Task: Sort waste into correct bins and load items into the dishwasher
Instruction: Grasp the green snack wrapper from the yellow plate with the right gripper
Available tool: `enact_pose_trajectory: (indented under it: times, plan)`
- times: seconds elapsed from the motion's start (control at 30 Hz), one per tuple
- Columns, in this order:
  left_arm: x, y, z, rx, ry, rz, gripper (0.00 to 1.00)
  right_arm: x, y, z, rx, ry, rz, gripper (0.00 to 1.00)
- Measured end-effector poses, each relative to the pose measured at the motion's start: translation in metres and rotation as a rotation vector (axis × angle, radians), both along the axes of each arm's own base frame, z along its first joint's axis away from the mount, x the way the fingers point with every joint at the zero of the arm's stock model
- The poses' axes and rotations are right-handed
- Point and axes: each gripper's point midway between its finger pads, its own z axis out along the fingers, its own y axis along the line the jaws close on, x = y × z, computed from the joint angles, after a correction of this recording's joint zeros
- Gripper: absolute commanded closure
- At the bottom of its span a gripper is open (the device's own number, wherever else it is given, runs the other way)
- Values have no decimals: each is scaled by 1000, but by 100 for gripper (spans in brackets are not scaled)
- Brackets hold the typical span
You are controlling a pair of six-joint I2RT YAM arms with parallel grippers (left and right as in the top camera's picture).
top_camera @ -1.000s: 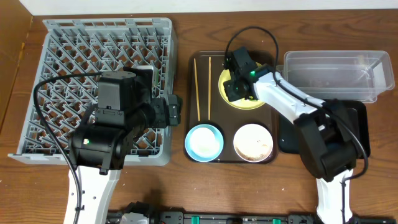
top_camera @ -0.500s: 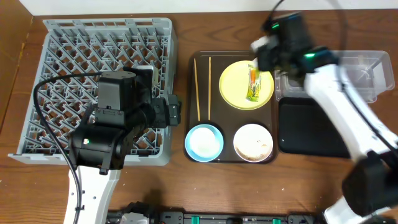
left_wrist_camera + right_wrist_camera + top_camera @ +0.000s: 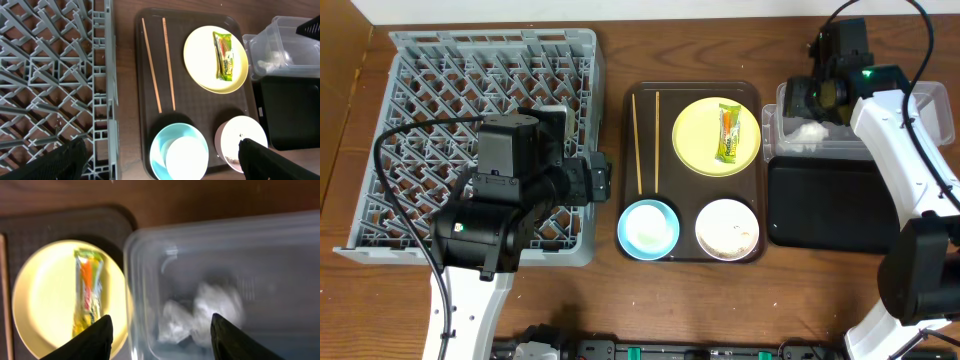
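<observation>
My right gripper (image 3: 161, 330) hangs open over the left end of the clear tub (image 3: 910, 105). Crumpled white tissue (image 3: 200, 311) sits inside the tub below the jaws, free of both fingers, and shows white in the overhead view (image 3: 807, 131). The snack wrapper (image 3: 727, 133) lies on the yellow plate (image 3: 698, 140). Two chopsticks (image 3: 646, 140) rest on the left of the brown tray. A light blue bowl (image 3: 630, 215) holds a white cup (image 3: 650, 232). Beside it stands a white bowl (image 3: 727, 228) with beige scraps. My left gripper (image 3: 162, 157) is wide open and empty, between the grey dish rack (image 3: 440, 90) and the brown tray.
The glossy black tray (image 3: 825, 205) lies just in front of the clear tub, right of the brown serving tray (image 3: 692, 95). My left arm (image 3: 495, 215) covers the rack's front right part. The right arm (image 3: 910, 160) reaches over the black tray.
My right gripper has left the yellow plate, swung right to above the clear tub and opened. The tissue now lies in the tub. The left arm has not moved.
</observation>
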Motion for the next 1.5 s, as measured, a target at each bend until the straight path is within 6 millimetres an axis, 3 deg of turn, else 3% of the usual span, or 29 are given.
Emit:
enact_pose_trajectory:
  times: [0.1, 0.23, 0.33, 0.43, 0.57, 0.67, 0.7, 0.77, 0.8, 1.0, 1.07, 1.2, 1.27, 1.33, 1.4, 1.5]
  plan:
    - [0, 0, 0, 0, 0, 0, 3, 7, 18, 10, 15, -58, 48, 44]
    - [0, 0, 0, 0, 0, 0, 3, -3, 70, 15, 14, -78, 193, 41]
    - [0, 0, 0, 0, 0, 0, 3, -18, 114, 10, -24, -79, 296, 39]
    - [0, 0, 0, 0, 0, 0, 3, -20, 136, -8, -88, -74, 294, 39]
    - [0, 0, 0, 0, 0, 0, 3, -10, 136, -62, -166, -20, 235, 35]
    - [0, 0, 0, 0, 0, 0, 3, -7, 126, -100, -202, 34, 185, 38]
    - [0, 0, 0, 0, 0, 0, 3, -7, 123, -109, -208, 47, 171, 47]
    - [0, 0, 0, 0, 0, 0, 3, -6, 120, -123, -212, 69, 151, 91]
    - [0, 0, 0, 0, 0, 0, 3, -6, 118, -127, -211, 76, 144, 99]
    - [0, 0, 0, 0, 0, 0, 3, -9, 120, -130, -186, 93, 136, 99]
    - [0, 0, 0, 0, 0, 0, 3, -9, 121, -114, -153, 82, 140, 99]
    - [0, 0, 0, 0, 0, 0, 3, 1, 97, -47, -68, -10, 84, 99]
    - [0, 0, 0, 0, 0, 0, 3, 5, 61, 0, -32, -75, 10, 99]
    - [0, 0, 0, 0, 0, 0, 3, 3, 26, 28, -20, -103, -66, 99]
    - [0, 0, 0, 0, 1, 0, 3, -2, -10, 42, -17, -103, -156, 99]
    - [0, 0, 0, 0, 0, 0, 3, -9, -54, 33, -5, -43, -302, 99]
